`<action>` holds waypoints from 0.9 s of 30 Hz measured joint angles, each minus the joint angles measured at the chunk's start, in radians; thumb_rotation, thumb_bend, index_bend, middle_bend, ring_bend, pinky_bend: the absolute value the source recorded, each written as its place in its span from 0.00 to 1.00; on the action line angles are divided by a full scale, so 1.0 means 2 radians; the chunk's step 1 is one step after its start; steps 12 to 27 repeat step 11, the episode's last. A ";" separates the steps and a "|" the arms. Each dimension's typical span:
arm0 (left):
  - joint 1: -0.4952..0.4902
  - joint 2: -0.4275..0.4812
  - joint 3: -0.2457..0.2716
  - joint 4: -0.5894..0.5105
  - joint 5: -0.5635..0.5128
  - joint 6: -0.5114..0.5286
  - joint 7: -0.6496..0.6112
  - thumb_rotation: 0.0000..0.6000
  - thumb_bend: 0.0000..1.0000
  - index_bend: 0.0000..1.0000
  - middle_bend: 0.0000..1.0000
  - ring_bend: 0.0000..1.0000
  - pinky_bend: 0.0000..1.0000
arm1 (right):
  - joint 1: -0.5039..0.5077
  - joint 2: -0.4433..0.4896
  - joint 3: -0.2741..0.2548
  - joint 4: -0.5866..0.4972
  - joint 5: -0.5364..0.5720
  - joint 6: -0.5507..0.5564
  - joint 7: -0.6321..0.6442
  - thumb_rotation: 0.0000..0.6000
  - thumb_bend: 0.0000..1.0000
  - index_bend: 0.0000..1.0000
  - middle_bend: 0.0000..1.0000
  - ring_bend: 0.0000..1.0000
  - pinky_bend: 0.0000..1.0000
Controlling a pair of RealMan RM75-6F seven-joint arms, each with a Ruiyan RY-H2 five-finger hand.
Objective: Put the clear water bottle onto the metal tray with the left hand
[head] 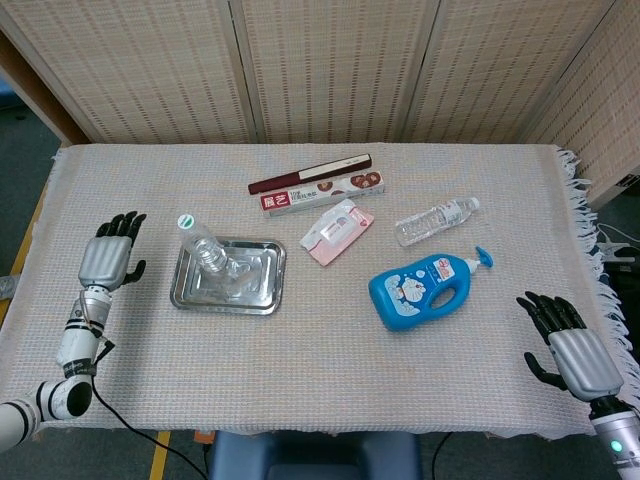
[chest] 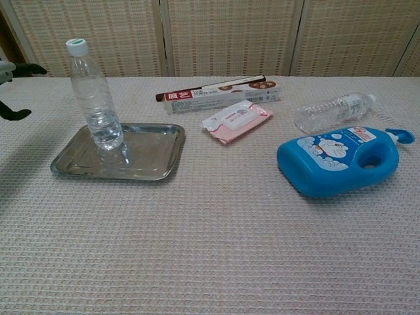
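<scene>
Woven-reed screens behind; a table under a pale waffle-weave cloth (head: 300, 330), fringe at its right edge. Metal tray (head: 262, 296) sits toward the left side of the table, and the clear water bottle (chest: 96, 105) stands upright on it, green-white cap up, base inside the tray's rim nearer its left end. Left hand (head: 107, 262) is off to the tray's left, near the table's left edge — fingers spread, holding nothing, well apart from the bottle; the chest view catches only its dark fingertips at the frame edge. Right hand (head: 572, 345) hangs near the table's front right corner, fingers loosely apart, empty as far as the angle shows. Elsewhere: a second small bottle (head: 435, 221) lying on its side right of centre, a blue detergent bottle (head: 425, 288) in front of it, a pink packet (head: 337, 231) mid-table, a long red-and-white box (head: 322, 184) toward the back edge. Judgement: placement looks complete — bottle on tray, released and standing unaided; nothing left but clearing the left arm.
</scene>
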State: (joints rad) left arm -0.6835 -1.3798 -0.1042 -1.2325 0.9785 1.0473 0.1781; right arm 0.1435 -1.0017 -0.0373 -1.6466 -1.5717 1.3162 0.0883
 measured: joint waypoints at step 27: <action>0.090 0.061 0.016 -0.074 0.118 0.118 -0.073 1.00 0.46 0.02 0.04 0.00 0.13 | 0.003 -0.005 -0.001 -0.001 0.009 -0.012 -0.016 1.00 0.18 0.00 0.00 0.00 0.04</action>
